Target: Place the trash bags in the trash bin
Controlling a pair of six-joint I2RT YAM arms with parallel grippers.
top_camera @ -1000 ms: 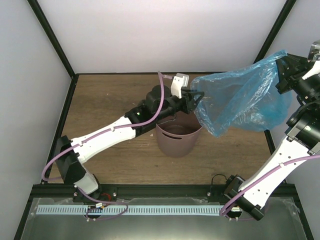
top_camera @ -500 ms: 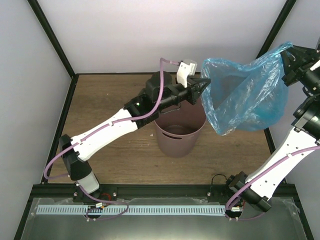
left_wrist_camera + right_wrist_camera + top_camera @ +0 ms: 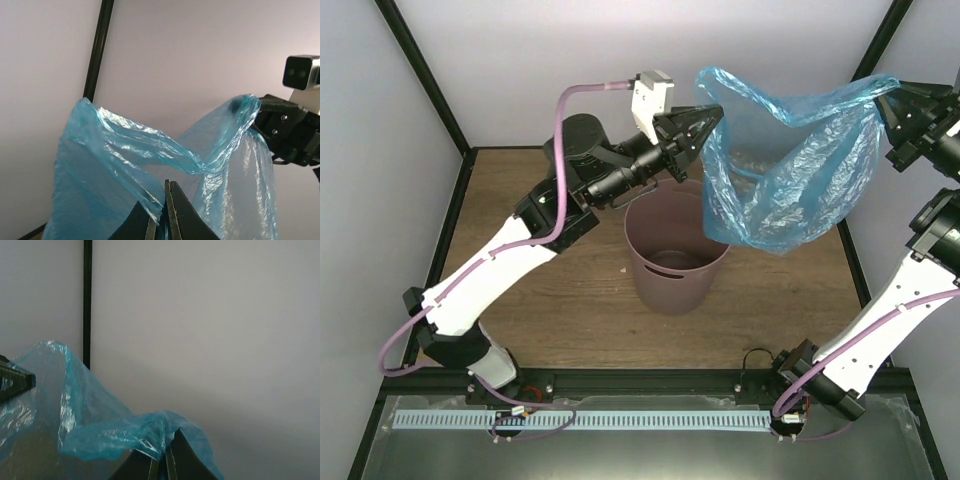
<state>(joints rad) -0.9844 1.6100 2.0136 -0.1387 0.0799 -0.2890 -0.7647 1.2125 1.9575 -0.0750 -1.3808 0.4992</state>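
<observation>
Left end effector (image 3: 713, 112): gripping trash bag (image 3: 790, 170) | right end effector (image 3: 885, 100): gripping it too

bag (image 3: 790, 180) between left pincer (image 3: 712, 115) and right pincer (image 3: 885, 100) | bag above-right of bin (image 3: 670, 285) | bin on table (image 3: 570, 310)

In the top view the thin, crinkly, translucent light-blue plastic bag (image 3: 790, 180) covers the far right of the round mauve-brown plastic bin's (image 3: 670, 285) rim, and the right gripper's (image 3: 892, 98) tip seems buried in a bag corner. Both wrist views crop the bag's lower part.
</observation>
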